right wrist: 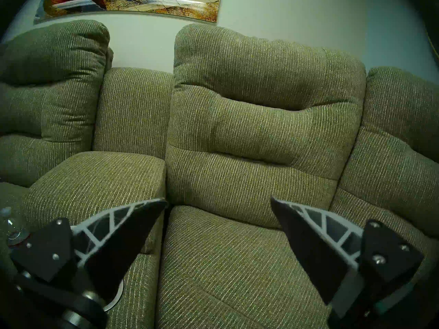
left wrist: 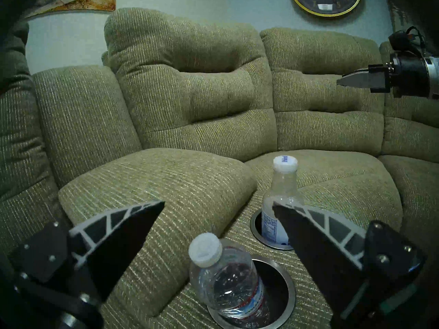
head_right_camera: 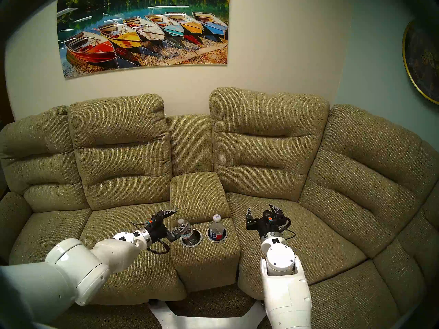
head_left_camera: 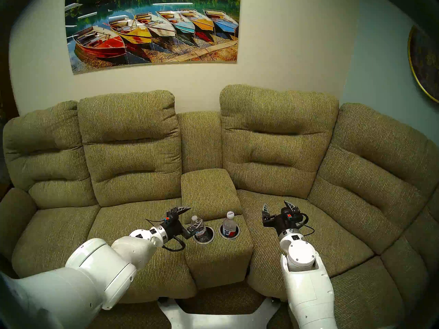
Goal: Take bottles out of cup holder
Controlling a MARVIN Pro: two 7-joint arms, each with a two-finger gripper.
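Note:
The cup holder (head_left_camera: 204, 242) is two silver-rimmed black wells in the olive console. A crinkled clear bottle (head_left_camera: 198, 227) (left wrist: 225, 281) leans left in the left well. A white-capped "hint" bottle (head_left_camera: 229, 224) (left wrist: 280, 195) stands upright in the right well. My left gripper (head_left_camera: 191, 217) (left wrist: 218, 204) is open just left of the crinkled bottle, and the cap shows low between its fingers in the left wrist view. My right gripper (head_left_camera: 275, 205) (right wrist: 218, 201) hangs open and empty over the seat right of the console.
The padded console lid (head_left_camera: 209, 190) rises right behind the wells. Sofa seats (head_left_camera: 133, 228) lie on both sides, with backrests behind. My base (head_left_camera: 213, 319) sits on the floor in front. A boat picture (head_left_camera: 152, 29) hangs on the wall.

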